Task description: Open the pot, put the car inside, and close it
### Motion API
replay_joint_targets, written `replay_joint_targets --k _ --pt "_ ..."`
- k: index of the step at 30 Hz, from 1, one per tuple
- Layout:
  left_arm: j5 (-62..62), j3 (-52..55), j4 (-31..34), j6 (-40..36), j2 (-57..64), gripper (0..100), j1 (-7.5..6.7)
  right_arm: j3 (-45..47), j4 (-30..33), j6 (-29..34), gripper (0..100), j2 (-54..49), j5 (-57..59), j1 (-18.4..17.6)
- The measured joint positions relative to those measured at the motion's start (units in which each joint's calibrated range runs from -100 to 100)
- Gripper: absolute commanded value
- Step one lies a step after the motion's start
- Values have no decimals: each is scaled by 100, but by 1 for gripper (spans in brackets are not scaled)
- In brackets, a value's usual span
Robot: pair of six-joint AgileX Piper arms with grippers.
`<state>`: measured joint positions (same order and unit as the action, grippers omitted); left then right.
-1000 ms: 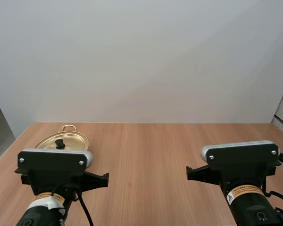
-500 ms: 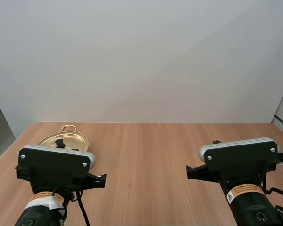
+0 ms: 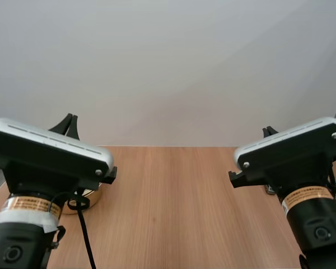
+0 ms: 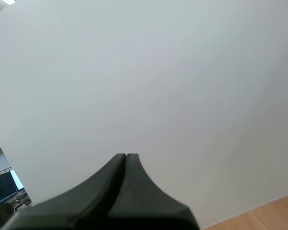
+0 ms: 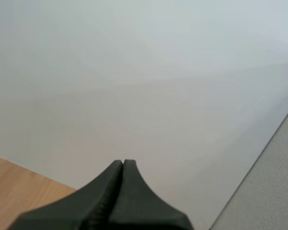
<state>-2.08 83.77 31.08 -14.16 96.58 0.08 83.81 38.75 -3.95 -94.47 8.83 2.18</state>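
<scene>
When checked against half a second back: lifted and pitched upward on both sides, no reach started.

Starting left: find left gripper (image 3: 70, 120) up against the wall (image 3: 168, 67) in the high view, tips together. Confirmed from the left wrist view (image 4: 126, 156) as one dark wedge, pinched on nothing. Below it, find pot (image 3: 96, 194) on the table (image 3: 168, 196) at the far left, cut down to a brass sliver under the left arm (image 3: 45, 162). Seen earlier with lid on and knob exposed, now masked. Unmoved, as far as can be judged.

Moving right: bare wood across the middle, then right gripper (image 3: 267, 132), likewise raised with tips together. Same closed wedge from the right wrist view (image 5: 123, 162), empty.

For the task: probably at step one, lid not yet lifted, nothing grasped. Reads as a clearance or re-aim move ahead of dropping to the knob, with the left side nearest to it.

View differences:
- **High view:** gives pot position relative to both arms, but hardly any finger detail.
- **Wrist views:** give a clean read on jaw state. Aimed at the wall with just a strip of table edge, so no help lining up on the pot until pitched back down.

Worth watching: a descent onto a knob masked from above.
</scene>
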Motion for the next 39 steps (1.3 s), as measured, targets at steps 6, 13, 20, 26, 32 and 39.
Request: replay_joint_targets --k 6,13,20,26,32,39 --pt "-1484 -1178 439 -674 -1153 0 0 -1176 -768 8 0 1164 1602 0" --pt "-3318 -2607 -7 -1180 -2468 0 0 -2566 -1407 -56 0 2437 3342 0" --pt "-5110 -3995 -267 -469 -3779 0 0 -3996 -1746 -617 0 3802 5202 0" --pt "-6699 -5173 -717 55 -4952 0 218 -5174 -2465 -640 0 4979 6781 178" --pt "-8261 -6102 -925 267 -6112 0 641 -6156 -2594 -630 0 6097 8011 327" --pt "-8605 -6111 -326 360 -7219 12 667 -6216 -1551 -630 4 7371 7765 327"
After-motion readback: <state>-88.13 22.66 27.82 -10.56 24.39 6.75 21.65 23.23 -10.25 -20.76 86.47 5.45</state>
